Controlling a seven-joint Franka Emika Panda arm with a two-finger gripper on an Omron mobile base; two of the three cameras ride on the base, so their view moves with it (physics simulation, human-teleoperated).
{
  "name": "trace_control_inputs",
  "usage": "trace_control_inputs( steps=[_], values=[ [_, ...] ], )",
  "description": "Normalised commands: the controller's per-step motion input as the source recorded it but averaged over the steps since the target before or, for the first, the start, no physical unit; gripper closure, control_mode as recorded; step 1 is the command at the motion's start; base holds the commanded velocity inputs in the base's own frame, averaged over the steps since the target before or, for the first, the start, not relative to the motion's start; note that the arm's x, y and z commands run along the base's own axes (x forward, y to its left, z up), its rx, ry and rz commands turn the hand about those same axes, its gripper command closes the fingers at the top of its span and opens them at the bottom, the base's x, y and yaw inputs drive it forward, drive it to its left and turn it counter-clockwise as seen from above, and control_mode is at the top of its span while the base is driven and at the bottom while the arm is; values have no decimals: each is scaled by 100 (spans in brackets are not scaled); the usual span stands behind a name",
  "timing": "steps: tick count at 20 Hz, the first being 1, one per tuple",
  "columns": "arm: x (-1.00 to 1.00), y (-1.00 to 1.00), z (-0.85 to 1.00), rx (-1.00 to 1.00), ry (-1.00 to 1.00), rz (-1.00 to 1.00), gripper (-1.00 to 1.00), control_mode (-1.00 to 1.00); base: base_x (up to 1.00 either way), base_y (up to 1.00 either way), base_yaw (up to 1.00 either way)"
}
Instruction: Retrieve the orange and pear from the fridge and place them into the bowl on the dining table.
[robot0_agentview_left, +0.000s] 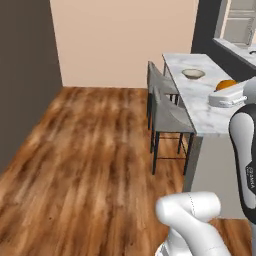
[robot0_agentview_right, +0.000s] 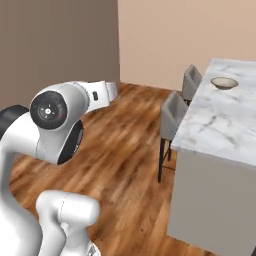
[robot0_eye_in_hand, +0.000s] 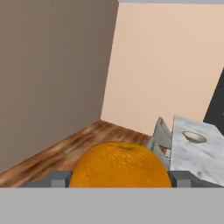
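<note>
The orange (robot0_eye_in_hand: 120, 165) sits between my grey fingers (robot0_eye_in_hand: 58, 178) in the hand view, and my gripper (robot0_eye_in_hand: 120, 180) is shut on it. From the left base camera the orange (robot0_agentview_left: 226, 84) peeks out behind my white hand, above the near half of the dining table (robot0_agentview_left: 200, 102). The bowl (robot0_agentview_left: 193, 73) stands farther along the marble top, tan outside and cream inside, with nothing in it; the bowl (robot0_agentview_right: 224, 82) and table (robot0_agentview_right: 220, 125) also show from the right, and the bowl (robot0_eye_in_hand: 194, 137) lies ahead of the hand. The pear and the fridge are out of view.
Two grey chairs (robot0_agentview_left: 167, 116) (robot0_agentview_left: 159, 80) stand along the table's left side, legs on the wood floor (robot0_agentview_left: 90, 150). A dark wall (robot0_agentview_left: 25, 75) closes the left, a peach wall (robot0_agentview_left: 125, 40) the back. A counter (robot0_agentview_left: 240, 50) runs behind the table at far right.
</note>
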Motion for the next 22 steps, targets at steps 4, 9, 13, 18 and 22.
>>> trace_control_inputs(
  steps=[4, 9, 13, 18, 22],
  values=[
    [0, 0, 0, 0, 0, 0, 100, 100, 100, 100, -48],
    [0, 0, 0, 0, 0, 0, 100, 100, 100, 100, -45],
    [0, 0, 0, 0, 0, 0, 100, 100, 100, 100, -44],
    [0, 0, 0, 0, 0, 0, 100, 100, 100, 100, -44],
    [0, 0, 0, 0, 0, 0, 100, 100, 100, 90, -46]
  ],
)
